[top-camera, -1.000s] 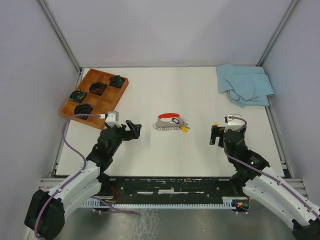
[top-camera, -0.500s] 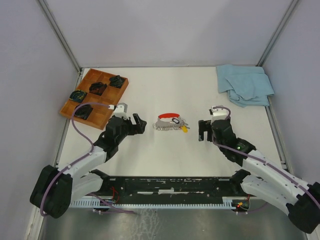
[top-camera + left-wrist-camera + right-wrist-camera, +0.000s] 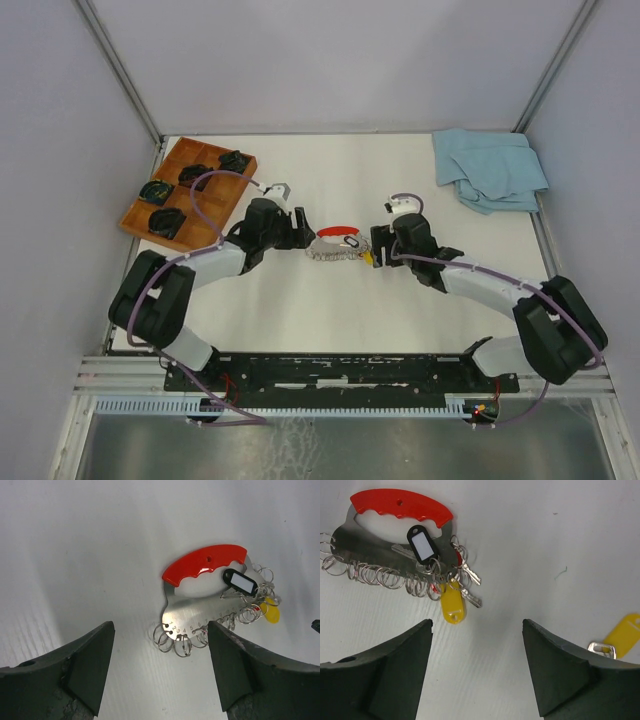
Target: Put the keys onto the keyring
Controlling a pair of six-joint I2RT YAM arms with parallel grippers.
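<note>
The keyring (image 3: 385, 540) lies flat at the middle of the table (image 3: 400, 300): a steel plate with a red grip along its top edge, a row of small rings along the bottom, and a black oval tag (image 3: 422, 544) over one end. At that end a few silver keys (image 3: 470, 586) sit bunched with a yellow one. A loose key (image 3: 620, 636) with a yellow head lies apart, off to the right, beyond the end with the black tag, its blade partly hidden behind a finger of the right gripper (image 3: 476, 630). That gripper hovers just beside the bunched keys, jaws spread wide and holding nothing. The left gripper (image 3: 159, 635) faces the other end of the plate, equally wide and empty. A wooden tray (image 3: 180, 152) sits at the far left corner, a blue cloth (image 3: 490, 170) at the far right.
</note>
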